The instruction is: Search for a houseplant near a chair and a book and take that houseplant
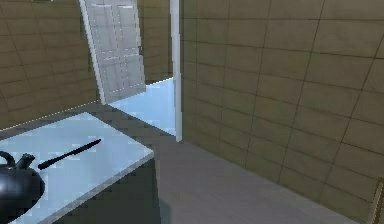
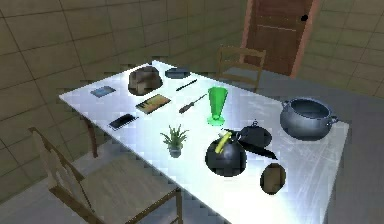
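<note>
- The houseplant [image 2: 175,140] stands upright on the pale tabletop [image 2: 90,105] in the arm side view, near the near long edge and roughly midway along it.
- Its long axis runs straight up. Thin green leaves fan upward and outward from a small grey pot, with no clear lean to either side.
- A wooden chair [image 2: 70,185] stands at the near edge, just left of and below the plant. Its seat is cut off by the bottom edge of the view.
- A flat tan thing [image 2: 152,104], possibly a book, lies farther in on the tabletop, apart from the plant. Its cover is too small to make out.
- A green vase [image 2: 217,103] stands upright farther in and to the right of the plant, and a black kettle [image 2: 228,155] sits to the right.
- A grey pot [image 2: 308,117] stands towards the right end, and a second chair [image 2: 243,65] stands at the far side before a brown door [image 2: 280,30].
- A small dark flat thing [image 2: 122,121] left of the plant is too small to identify.
- In the forward view the kettle is cut off at the left edge, and a white door [image 1: 118,45] stands open ahead.
- How the end effector stands cannot be told.
</note>
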